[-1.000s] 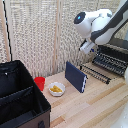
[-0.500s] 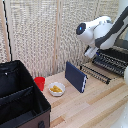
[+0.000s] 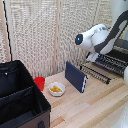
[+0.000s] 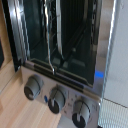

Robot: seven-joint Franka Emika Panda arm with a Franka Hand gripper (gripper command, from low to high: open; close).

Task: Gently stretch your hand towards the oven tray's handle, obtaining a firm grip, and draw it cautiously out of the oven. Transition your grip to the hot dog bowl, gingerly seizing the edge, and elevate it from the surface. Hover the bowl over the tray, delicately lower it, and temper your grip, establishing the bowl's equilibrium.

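Nearest, w/ a corner filling the exterior view's left foreground, is a large black case (image 3: 20, 100) on the wooden counter (image 3: 90, 107). Just behind it a small red cup (image 3: 39, 82), and right beside that the hot dog bowl (image 3: 56, 89), white, yellowish bits inside, sitting free on the counter. A dark blue slab (image 3: 76, 76) stands propped on edge a bit further toward the exterior view's right.

Beyond that, the oven tray (image 3: 102, 67): the wire rack is still inside the oven (image 3: 119, 52) at the far right. The oven tray's handle (image 3: 94, 73) is the thin front bar. The arm's white wrist (image 3: 92, 39) hangs by the oven. Fingers aren't visible in either view, so can't tell how far open they are, but nothing looks to be held. The wrist view just shows the oven front: glass door, three knobs (image 4: 56, 97), rack bars inside.

Handling, my guess: the rack is stiff, light, thin-barred, so take the handle bar mid-span or it'll skew. The bowl is small, probably light but smooth-glazed and slippery; pinch the rim, one finger inside, one outside, clear of the food. On parallel bars it could rock, so set it centred.
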